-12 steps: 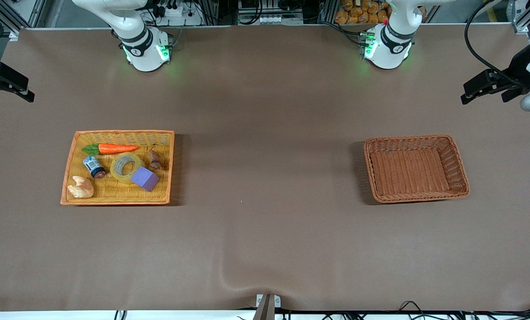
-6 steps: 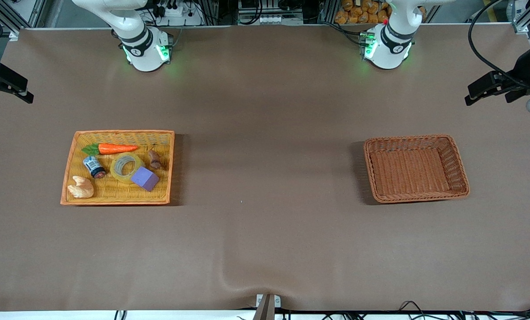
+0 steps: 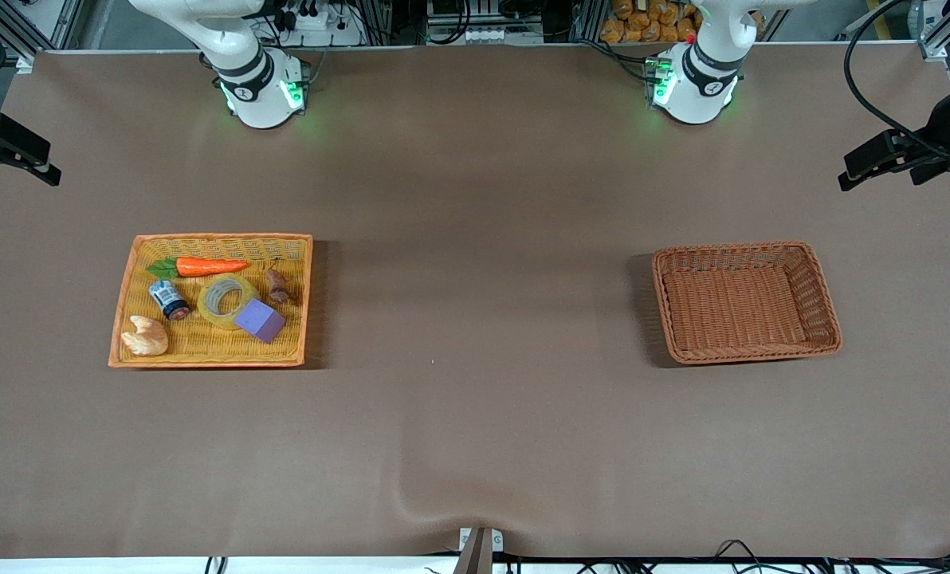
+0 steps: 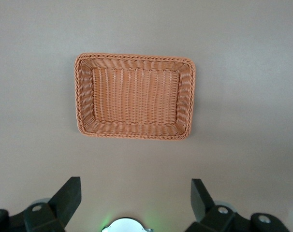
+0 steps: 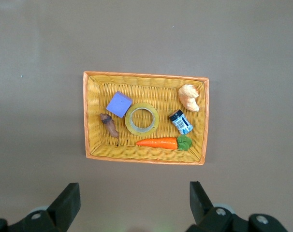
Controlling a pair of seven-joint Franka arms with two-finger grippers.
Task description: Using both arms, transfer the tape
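Since a second ago the left gripper (image 4: 136,197) has slid outward over the bench (image 3: 475,199) at the left arm's end, closer to the edge of the front view. Nothing else on the bench has shifted.

At the right arm's end, the right gripper (image 5: 134,200) hangs high over the bench edge. Its jaws are spread wide and grasp nothing. Its wrist view looks straight down on an orange-rimmed yellow tray (image 3: 212,237).

The tape (image 3: 226,300) lies flat in the middle of that tray, ring opening upward, untouched by either gripper. Around it:
- A toy carrot (image 3: 208,266) lies farther from the front camera, along the tray's rim.
- A small dark can with a blue label (image 3: 168,299) lies on its side just beside the tape, toward the right arm's end.
- A pale, bread-like piece (image 3: 146,336) sits in the tray's corner, nearer the front camera.
- A purple cube (image 3: 260,320) rests against the tape's edge, slightly nearer the camera and toward the left arm's end.
- A small brown piece (image 3: 276,286) lies close to the cube, near the tray's wall.

Well apart, toward the left arm's end, stands a brown wicker basket (image 3: 746,351). The left gripper is released too, its jaws wide apart and holding nothing, with the basket below in its wrist view.
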